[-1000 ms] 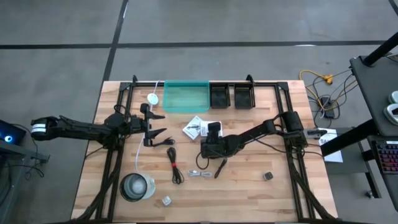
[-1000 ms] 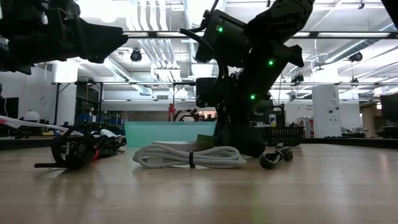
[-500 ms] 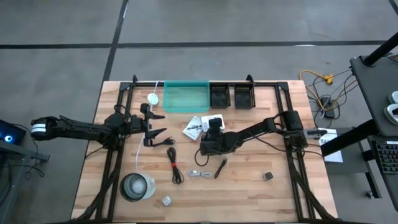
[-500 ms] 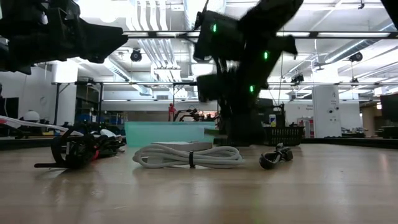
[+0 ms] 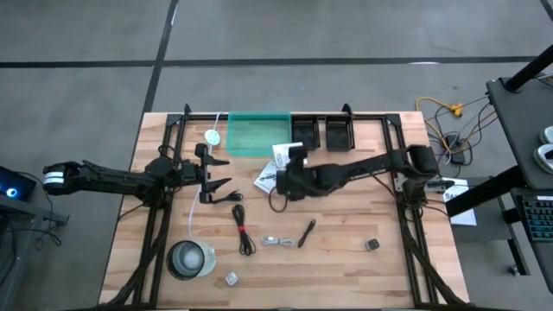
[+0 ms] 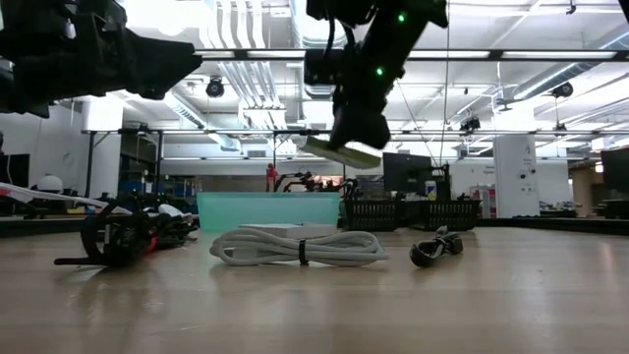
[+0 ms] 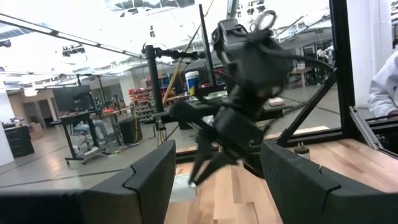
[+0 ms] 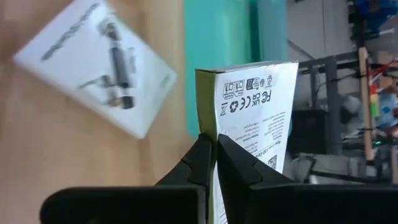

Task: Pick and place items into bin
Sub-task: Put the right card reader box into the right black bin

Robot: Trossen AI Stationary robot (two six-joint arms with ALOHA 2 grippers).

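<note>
The right gripper (image 5: 282,161) pinches a white packet (image 8: 255,118) up off the counter (image 5: 346,259) — the green bin (image 5: 257,135) lies just ahead.

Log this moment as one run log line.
right gripper: shut on white packet, lifted near teal bin | left gripper: open, waiting at table's left | second packet: on table
</note>
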